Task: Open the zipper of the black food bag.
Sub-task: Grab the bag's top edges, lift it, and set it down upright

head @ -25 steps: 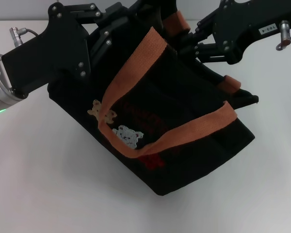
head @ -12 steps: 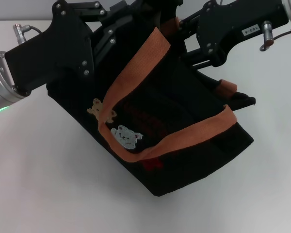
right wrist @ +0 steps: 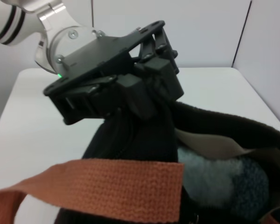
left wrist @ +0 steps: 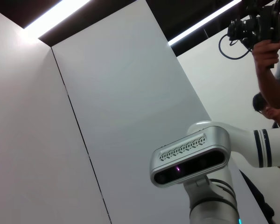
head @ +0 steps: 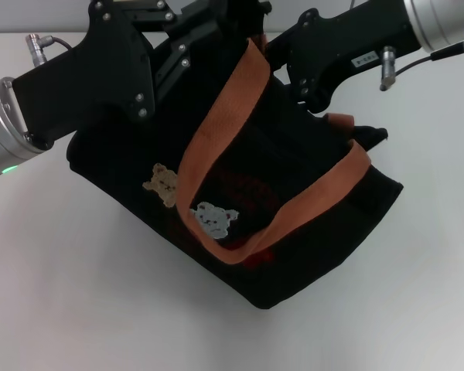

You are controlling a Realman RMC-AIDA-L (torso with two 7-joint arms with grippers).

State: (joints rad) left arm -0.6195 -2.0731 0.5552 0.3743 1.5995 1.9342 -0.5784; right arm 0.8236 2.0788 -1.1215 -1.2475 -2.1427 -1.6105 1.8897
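Note:
The black food bag (head: pixel 301 232) hangs tilted above the white table, with orange-brown handles (head: pixel 224 116) and bear patches (head: pixel 164 185) on its front. My left gripper (head: pixel 228 19) holds the bag's top rim at the far left end. In the right wrist view the left gripper (right wrist: pixel 154 100) is pinched shut on the black fabric. My right gripper (head: pixel 294 66) sits at the rim close beside it. The bag's mouth (right wrist: pixel 224 154) gapes and shows pale grey contents. A dark zipper track (right wrist: pixel 130 133) runs down from the left gripper; its pull is hidden.
The white table (head: pixel 62 294) lies under and around the bag. The left wrist view faces up at white wall panels (left wrist: pixel 130 116), the right arm's wrist camera and a person with a camera (left wrist: pixel 266 32).
My right gripper has moved left along the rim toward the left gripper. The bag has swung slightly, and its bear patches sit a little lower and further right.

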